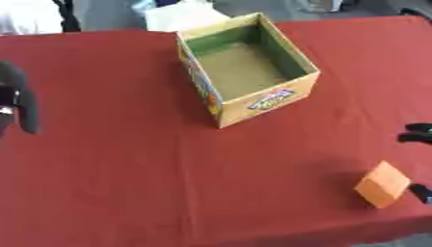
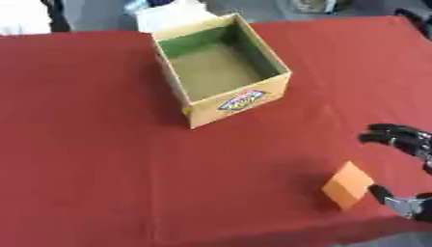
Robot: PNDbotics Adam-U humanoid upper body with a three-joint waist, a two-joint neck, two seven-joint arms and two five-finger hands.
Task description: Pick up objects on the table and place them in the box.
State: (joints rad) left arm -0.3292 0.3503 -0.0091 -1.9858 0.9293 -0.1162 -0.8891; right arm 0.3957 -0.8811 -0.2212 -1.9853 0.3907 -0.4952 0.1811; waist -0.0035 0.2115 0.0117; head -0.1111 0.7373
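Observation:
An orange block stands on the red tablecloth near the front right corner. My right hand comes in from the right edge, fingers spread above and to the right of the block, thumb low beside it; it is open and apart from the block. The open cardboard box, green inside with a yellow printed front, sits at the back centre with nothing visible in it. My left hand hangs at the left edge, blurred.
The red cloth covers the whole table; its front edge runs close below the block. A white object lies beyond the table behind the box.

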